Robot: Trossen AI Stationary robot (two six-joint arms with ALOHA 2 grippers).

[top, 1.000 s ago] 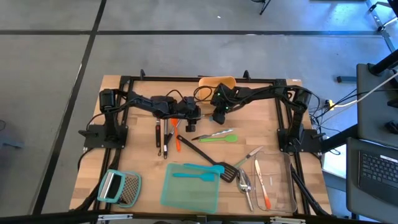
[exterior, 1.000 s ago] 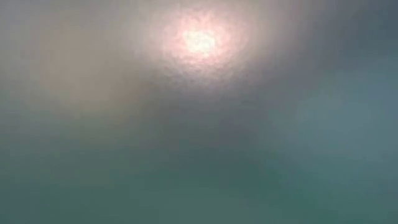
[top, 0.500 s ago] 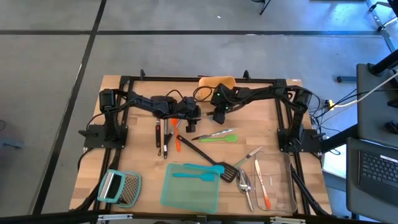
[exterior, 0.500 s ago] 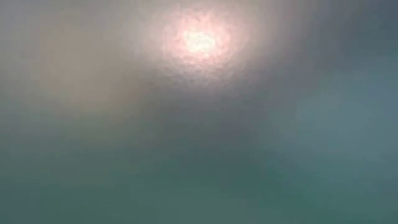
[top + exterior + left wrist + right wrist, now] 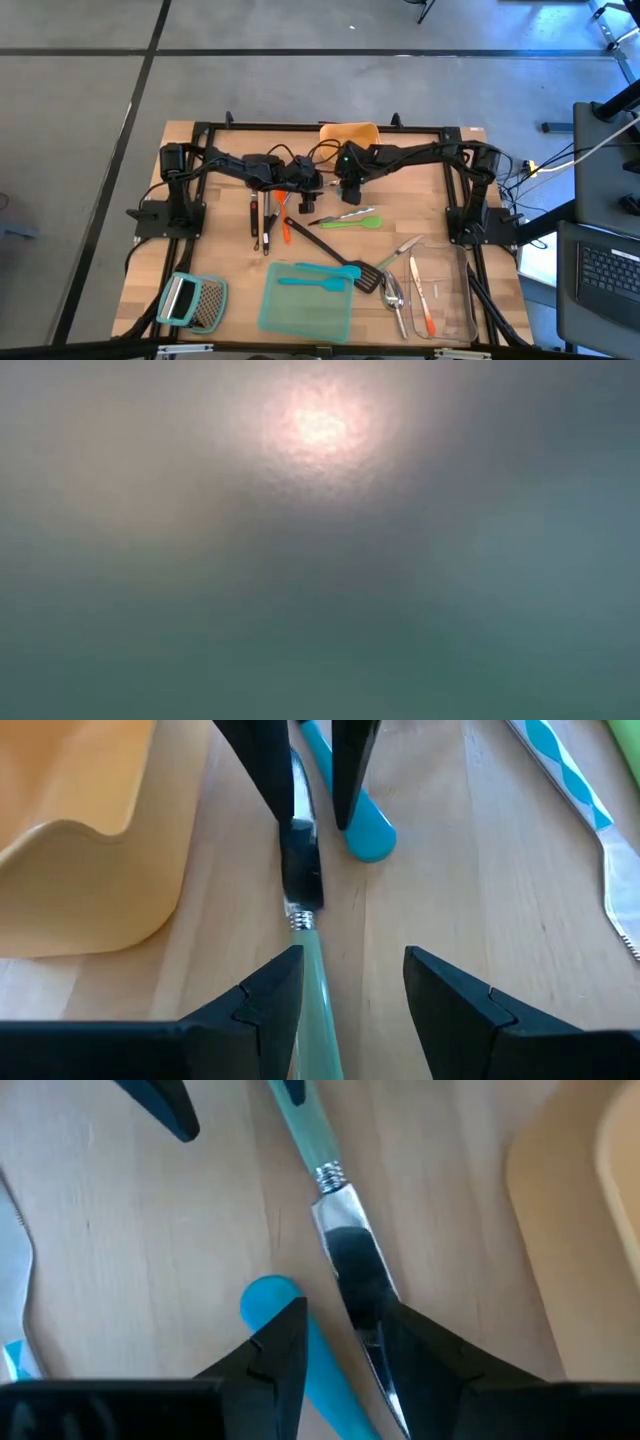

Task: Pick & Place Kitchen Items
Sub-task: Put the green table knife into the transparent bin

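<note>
A knife with a pale green handle (image 5: 318,985) and a silver blade (image 5: 352,1255) lies flat on the wooden table between my two grippers. My left gripper (image 5: 353,995) is open, its fingers on either side of the handle. My right gripper (image 5: 345,1345) is open, its fingers on either side of the blade near its tip. In the high view the left gripper (image 5: 305,197) and right gripper (image 5: 347,187) face each other at the table's middle. The round end of a blue handle (image 5: 270,1302) lies beside the blade. My left gripper's fingers stand astride the pale green handle (image 5: 312,970), which runs close along one finger (image 5: 270,995); I cannot tell whether it touches. My right gripper's fingers stand astride the blade (image 5: 368,1315), which runs close to one finger (image 5: 420,1345); I cannot tell whether it touches.
An orange container (image 5: 350,132) stands just behind the grippers. A green spatula (image 5: 362,222) and a patterned knife (image 5: 335,216) lie nearer. Black and orange utensils (image 5: 268,222) lie at left; a teal container (image 5: 308,305), clear container (image 5: 445,295) and grater (image 5: 195,302) stand at the near edge.
My right gripper has turned a little, staying almost in place. The knife has stayed flat on the table.
</note>
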